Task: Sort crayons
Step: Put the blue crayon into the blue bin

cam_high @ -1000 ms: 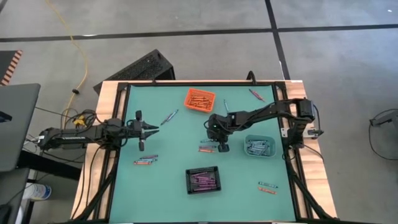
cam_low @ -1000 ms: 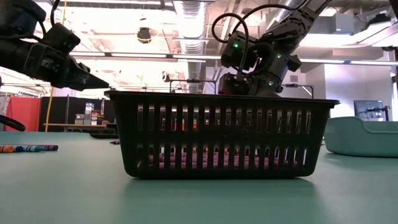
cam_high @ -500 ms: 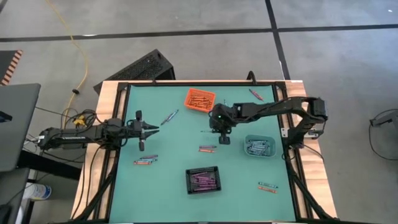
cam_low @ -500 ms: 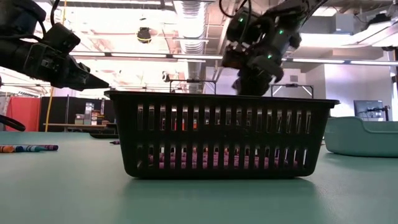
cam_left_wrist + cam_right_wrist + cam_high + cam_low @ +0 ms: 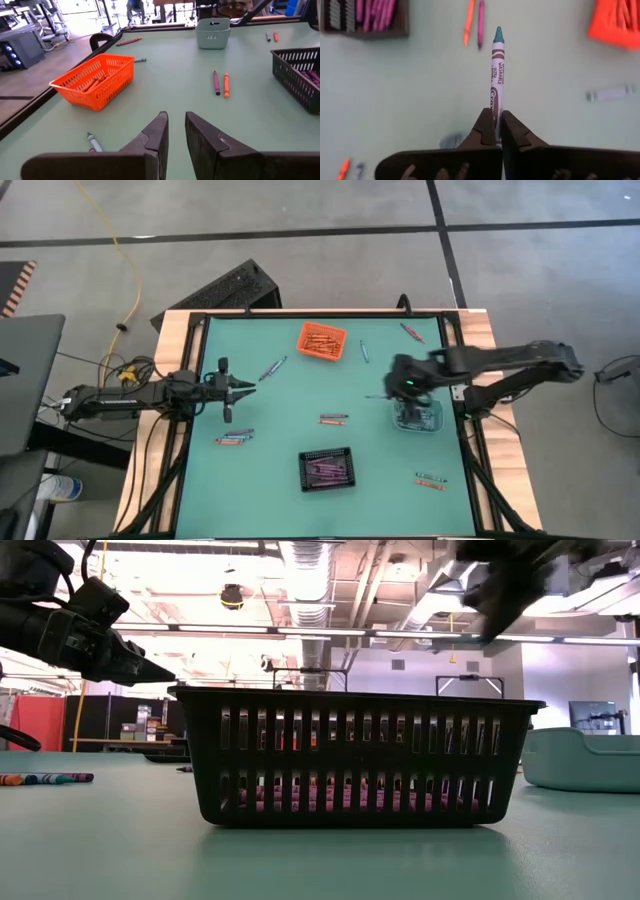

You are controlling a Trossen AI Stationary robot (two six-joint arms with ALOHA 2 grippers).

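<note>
Nearest the front edge of the green desk (image 5: 280, 500): a black bin (image 5: 326, 469) with purple crayons (image 5: 325, 471) inside, and off toward the right corner two loose crayons (image 5: 431, 480) side by side. Farther in, on the left, a small cluster of crayons (image 5: 234, 437); near the middle, a purple and orange pair (image 5: 333, 419) lying together. On the right, a teal bin (image 5: 417, 416) with grey-blue crayons in it. Just above that bin, the right gripper (image 5: 498, 131), fingers (image 5: 484, 127) pinched tight on a teal-tipped crayon (image 5: 497, 77) that sticks straight out past the tips. On the left side, above the desk, the left gripper (image 5: 175, 135) waiting, fingers (image 5: 157, 132) a narrow gap apart, holding nothing. Beyond it, a blue-grey crayon (image 5: 272, 367) and a pink one side by side. Toward the back edge, an orange bin (image 5: 321, 341) holding orange crayons, a blue crayon (image 5: 364, 351) beside it, and a red crayon (image 5: 411, 332) near the right back corner.
</note>
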